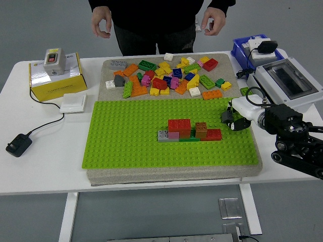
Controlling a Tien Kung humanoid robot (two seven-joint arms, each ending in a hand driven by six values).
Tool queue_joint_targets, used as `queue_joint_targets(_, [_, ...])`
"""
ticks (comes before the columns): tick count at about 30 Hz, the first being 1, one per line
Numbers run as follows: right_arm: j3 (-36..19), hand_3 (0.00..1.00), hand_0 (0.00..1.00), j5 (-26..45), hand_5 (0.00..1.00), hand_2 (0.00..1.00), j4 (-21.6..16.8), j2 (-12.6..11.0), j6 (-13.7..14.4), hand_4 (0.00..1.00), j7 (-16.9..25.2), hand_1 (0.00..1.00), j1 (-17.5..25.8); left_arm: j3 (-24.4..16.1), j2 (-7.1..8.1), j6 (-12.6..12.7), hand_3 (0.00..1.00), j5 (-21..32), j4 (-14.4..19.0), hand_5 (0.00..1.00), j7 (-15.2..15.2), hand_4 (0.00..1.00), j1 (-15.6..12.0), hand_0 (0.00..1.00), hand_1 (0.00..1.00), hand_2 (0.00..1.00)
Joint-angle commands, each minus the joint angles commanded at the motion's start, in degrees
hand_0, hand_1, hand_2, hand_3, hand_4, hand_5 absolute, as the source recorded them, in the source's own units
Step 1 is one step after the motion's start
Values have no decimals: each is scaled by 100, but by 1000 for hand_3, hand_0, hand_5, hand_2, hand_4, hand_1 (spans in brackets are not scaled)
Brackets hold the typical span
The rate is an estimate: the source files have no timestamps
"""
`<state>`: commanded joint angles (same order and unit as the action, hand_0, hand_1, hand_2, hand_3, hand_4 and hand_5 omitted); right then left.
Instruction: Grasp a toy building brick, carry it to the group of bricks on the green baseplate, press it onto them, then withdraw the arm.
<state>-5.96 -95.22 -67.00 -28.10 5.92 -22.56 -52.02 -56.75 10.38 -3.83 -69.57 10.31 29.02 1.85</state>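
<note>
Head view over the white table (45, 161). The green baseplate (131, 136) lies on a grey pad at the table's centre and serves as the landmark. On the baseplate, right of its middle, stands the brick group (189, 130): a red block, a brown one, a second red one at the right end, with grey, pink and green pieces low along the front. Behind the baseplate, on the same pad, lies the loose pile (169, 75) of bricks in orange, green, yellow, red, blue, pink, grey and white. The right hand (236, 119) hovers at the baseplate's right edge, just right of the group and apart from it; its fingers are curled, but whether they hold a brick cannot be told. The right arm (295, 141) enters from the right edge. Left of the baseplate sit a yellow box (55, 78) bearing a grey switch (53, 56), a white plate (73, 103) and a black plug (18, 144) on a cable. Right of the baseplate are a blue bin (245, 50) and a white case (287, 80). Beyond the pile stands a person, both hands (102, 22) raised and empty above the far edge.
</note>
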Motion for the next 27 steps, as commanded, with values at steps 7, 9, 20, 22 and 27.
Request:
queue_joint_targets(7, [17,601,64,-2,336,579,-1,-1,39,385,12,152,9,17,-1,12,792,27,0,617,-19,319,-6,727,702,683])
queue_joint_targets(9, [21,601,64,-8,336,579,-2,-3,45,385,14,152,10,22,-1,17,792,35,0,617,-25,319,-7,727,702,683])
queue_joint_targets(20, [4,598,63,-22,332,574,-25,-37,59,356,17,147,-25,38,-4,26,796,68,0,626,-39,321,-4,727,701,683])
queue_joint_targets(22, [-17,598,63,-33,332,574,-52,-59,54,356,11,147,-41,39,-4,27,796,68,0,626,-38,321,-5,727,701,683])
queue_joint_targets(27, [-86,600,62,-69,327,574,-141,-128,50,350,-1,147,-76,30,-7,27,796,59,0,630,-30,319,-12,723,700,681])
